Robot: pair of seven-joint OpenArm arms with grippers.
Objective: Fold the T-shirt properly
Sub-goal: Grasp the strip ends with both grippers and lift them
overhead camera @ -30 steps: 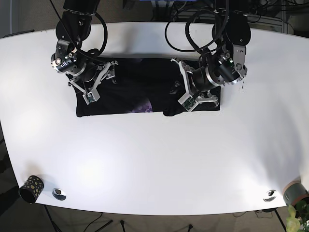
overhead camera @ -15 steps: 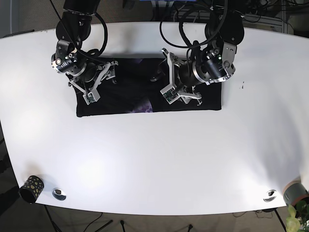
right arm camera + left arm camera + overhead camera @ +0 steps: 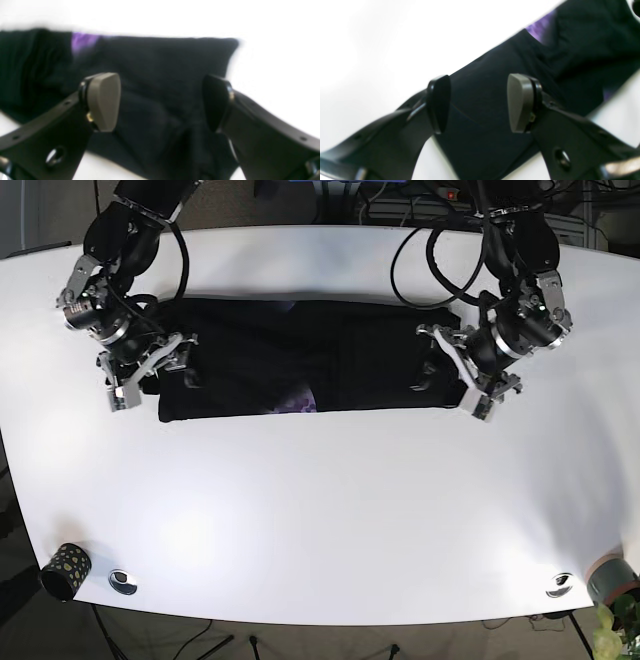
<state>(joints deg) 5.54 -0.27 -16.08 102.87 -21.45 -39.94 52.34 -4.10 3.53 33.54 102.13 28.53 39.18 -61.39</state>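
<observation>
From above, the black T-shirt with a purple print (image 3: pixel 300 370) lies as a long folded band near the far edge of the white rectangular table (image 3: pixel 330 510). The left gripper (image 3: pixel 462 380) sits at one end, the right gripper (image 3: pixel 140 375) at the other. Only the wrist views settle the fingers: the left gripper (image 3: pixel 480 103) is part open above dark cloth (image 3: pixel 482 120), pinching nothing, and the right gripper (image 3: pixel 160 102) is spread wider over the shirt's end (image 3: pixel 155 75), blurred.
</observation>
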